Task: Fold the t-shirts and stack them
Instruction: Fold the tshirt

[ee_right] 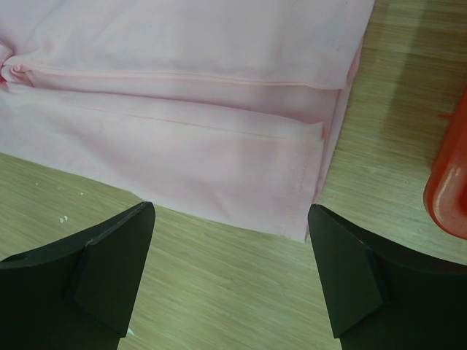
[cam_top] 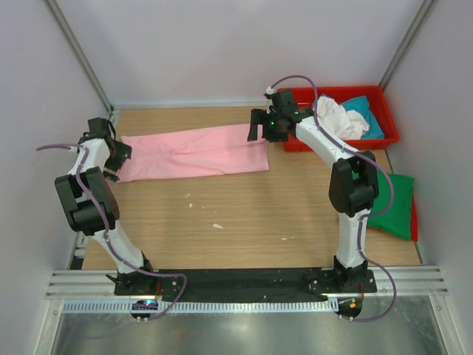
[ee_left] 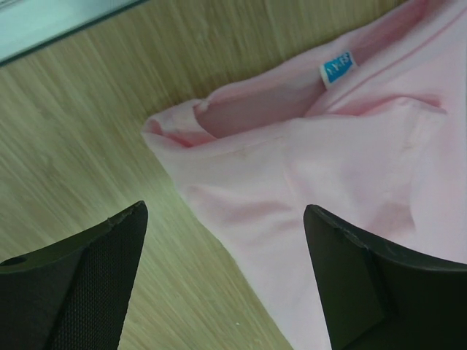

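The light pink t-shirt [cam_top: 194, 151] lies flat across the back of the table, folded lengthwise into a long strip. My left gripper [cam_top: 118, 159] hovers open over its collar end. In the left wrist view the gripper [ee_left: 226, 208] straddles the shirt's edge [ee_left: 328, 168], with the collar and blue label [ee_left: 337, 69] ahead. My right gripper [cam_top: 256, 129] hangs open over the hem end. From the right wrist, the gripper [ee_right: 230, 208] is above bare wood just short of the hem corner [ee_right: 303, 219]. Neither gripper holds cloth.
A red tray [cam_top: 384, 100] at the back right holds a white shirt [cam_top: 336, 118] and a teal shirt [cam_top: 366, 118]; its rim [ee_right: 449, 182] shows in the right wrist view. A dark green shirt [cam_top: 392, 207] lies at the table's right edge. Small white specks [cam_top: 216, 225] dot the wood.
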### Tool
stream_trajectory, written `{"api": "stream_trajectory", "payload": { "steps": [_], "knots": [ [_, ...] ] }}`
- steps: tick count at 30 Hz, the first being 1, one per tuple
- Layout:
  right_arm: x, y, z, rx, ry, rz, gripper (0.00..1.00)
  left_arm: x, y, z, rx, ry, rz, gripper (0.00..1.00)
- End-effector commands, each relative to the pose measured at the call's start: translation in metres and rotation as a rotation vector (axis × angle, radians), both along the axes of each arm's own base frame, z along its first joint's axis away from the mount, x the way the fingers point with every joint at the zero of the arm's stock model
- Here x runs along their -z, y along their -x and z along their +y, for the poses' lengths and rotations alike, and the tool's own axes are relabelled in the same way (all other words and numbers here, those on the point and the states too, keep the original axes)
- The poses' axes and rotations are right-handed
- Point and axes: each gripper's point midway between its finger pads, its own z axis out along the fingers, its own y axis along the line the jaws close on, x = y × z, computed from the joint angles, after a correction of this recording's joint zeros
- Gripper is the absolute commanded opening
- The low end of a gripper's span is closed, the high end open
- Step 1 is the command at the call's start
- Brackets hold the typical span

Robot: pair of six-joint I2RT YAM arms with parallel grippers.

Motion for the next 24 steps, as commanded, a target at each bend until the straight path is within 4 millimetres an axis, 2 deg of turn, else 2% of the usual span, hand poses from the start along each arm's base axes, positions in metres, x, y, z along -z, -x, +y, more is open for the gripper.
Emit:
{"api": "stream_trajectory", "payload": {
  "steps": [1,3,5,8,10,13,15,16,19,24],
  "knots": [
    [-0.043,-0.003,0.002,-0.011,-0.020,-0.088,0.93,0.004,0.017,0.026,-0.048,-0.086,0.039,0.88],
    [-0.040,-0.002,0.001,-0.010,-0.015,-0.079,0.92,0.019,0.024,0.028,-0.058,-0.063,0.048,0.83],
    [-0.032,0.001,0.001,-0.003,-0.019,-0.058,0.92,0.030,0.018,0.023,-0.039,-0.028,0.032,0.80],
    [-0.010,0.008,0.006,0.006,-0.033,0.015,0.90,0.041,0.016,0.021,-0.034,-0.005,0.046,0.78],
    [0.005,0.012,0.010,-0.001,-0.028,0.056,0.86,0.043,0.014,0.022,-0.030,-0.009,0.047,0.77],
    [0.016,0.016,0.016,-0.015,-0.007,0.062,0.82,0.044,0.010,0.027,-0.025,-0.033,0.041,0.69],
    [0.027,0.019,0.020,-0.032,0.014,0.071,0.80,0.045,0.007,0.031,-0.012,-0.051,0.037,0.62],
    [0.033,0.020,0.021,-0.040,0.024,0.082,0.79,0.046,0.006,0.032,0.000,-0.058,0.035,0.55],
    [0.047,0.025,0.026,-0.055,0.042,0.107,0.77,0.047,0.002,0.035,0.071,-0.097,0.019,0.45],
    [0.064,0.032,0.032,-0.070,0.062,0.131,0.75,0.040,-0.008,0.038,0.178,-0.152,-0.006,0.36]
  ]
}}
